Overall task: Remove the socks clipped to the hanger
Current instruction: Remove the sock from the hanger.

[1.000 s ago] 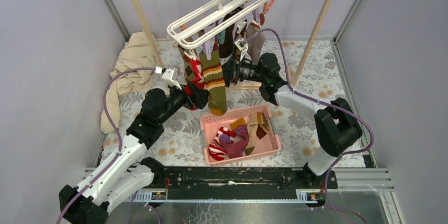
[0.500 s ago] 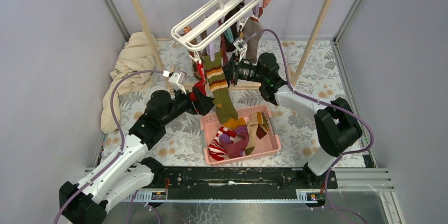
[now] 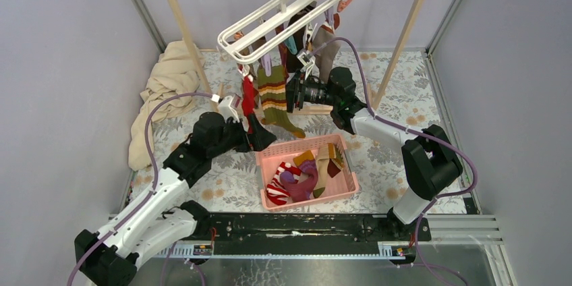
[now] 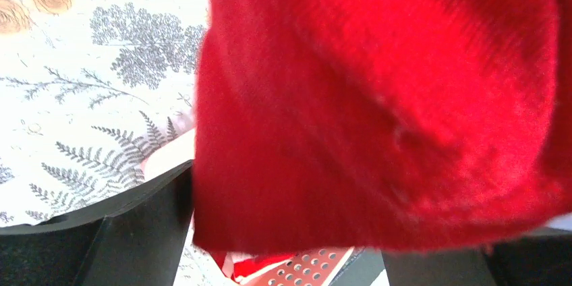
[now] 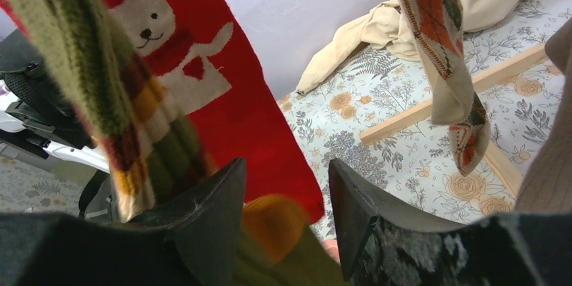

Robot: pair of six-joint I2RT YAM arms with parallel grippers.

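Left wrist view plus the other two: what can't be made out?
- Left wrist: the red fabric sock, close and blurred, fills most of the frame; what lies behind it, and its clip, are hidden.
- Right wrist: the olive striped knit sock covers the base of the right pincer's gap; grip or not, cannot tell.
- Top external: the white plastic multi-bar hanger's clips are tiny, partly behind its bars; how many hold socks is unclear.

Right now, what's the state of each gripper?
Left gripper: open, red sock hanging between its fingers.
Right gripper: fingers half apart, striped sock between them; grip cannot be told.
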